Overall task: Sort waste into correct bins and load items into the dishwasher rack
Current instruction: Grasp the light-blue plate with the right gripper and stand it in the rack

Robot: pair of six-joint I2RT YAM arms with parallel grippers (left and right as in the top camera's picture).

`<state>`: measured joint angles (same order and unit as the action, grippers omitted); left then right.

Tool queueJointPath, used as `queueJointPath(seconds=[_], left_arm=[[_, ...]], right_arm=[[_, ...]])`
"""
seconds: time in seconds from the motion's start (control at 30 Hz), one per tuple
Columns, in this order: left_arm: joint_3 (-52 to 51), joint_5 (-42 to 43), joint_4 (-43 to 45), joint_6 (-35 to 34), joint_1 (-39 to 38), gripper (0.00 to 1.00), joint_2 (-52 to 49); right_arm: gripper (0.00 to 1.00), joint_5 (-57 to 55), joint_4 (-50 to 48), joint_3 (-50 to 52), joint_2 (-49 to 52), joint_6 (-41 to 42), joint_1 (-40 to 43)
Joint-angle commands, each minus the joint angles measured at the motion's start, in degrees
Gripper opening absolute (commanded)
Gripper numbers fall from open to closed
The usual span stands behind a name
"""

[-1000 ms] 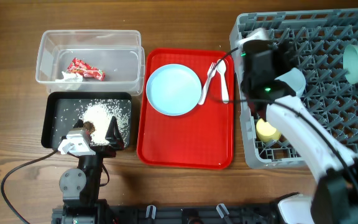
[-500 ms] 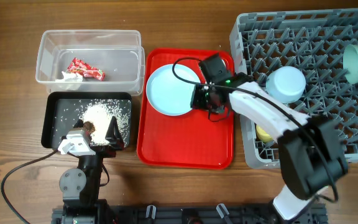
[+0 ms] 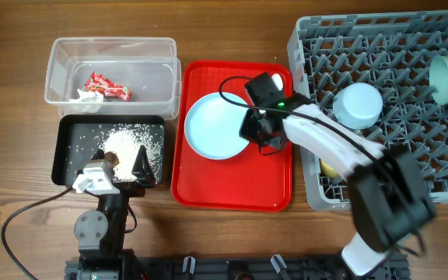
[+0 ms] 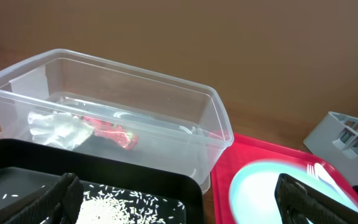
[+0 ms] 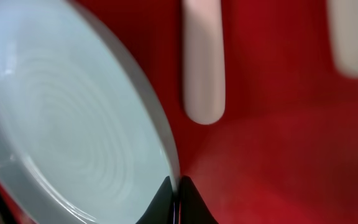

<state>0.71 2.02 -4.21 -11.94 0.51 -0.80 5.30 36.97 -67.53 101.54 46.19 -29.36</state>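
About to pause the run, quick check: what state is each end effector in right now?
Left end effector: open, holding nothing.
Right end effector: closed on the plate rim.

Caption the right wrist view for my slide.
Right gripper pinching pale blue plate over red tray, white utensil handles beside.

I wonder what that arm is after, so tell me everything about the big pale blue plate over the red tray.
The large pale blue round plate is empty, smooth and glossy, with faint concentric rings and a raised rim; the material is unclear. It is being lifted off the flat red serving tray, at its upper left. The right end effector is at its right edge, fingertips seemingly pinched on the rim. A white plastic utensil handle lies beside it, not touching.
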Motion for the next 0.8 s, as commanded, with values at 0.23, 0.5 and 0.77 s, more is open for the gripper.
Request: queueJointPath(seconds=[0.23, 0.5, 0.77], left_arm=[[-0.37, 0.07, -0.07, -0.5, 0.46, 1.0, 0.42], [-0.37, 0.07, -0.07, -0.5, 0.46, 1.0, 0.42], [-0.37, 0.07, -0.07, -0.5, 0.46, 1.0, 0.42]], right_arm=[[0.04, -54.47, -10.27, -0.24, -33.0, -44.17, 10.12], [0.04, -58.03, -37.07, -0.24, -15.5, -75.6, 22.6], [0.04, -58.42, -53.96, -0.24, 0.76, -98.55, 22.6]])
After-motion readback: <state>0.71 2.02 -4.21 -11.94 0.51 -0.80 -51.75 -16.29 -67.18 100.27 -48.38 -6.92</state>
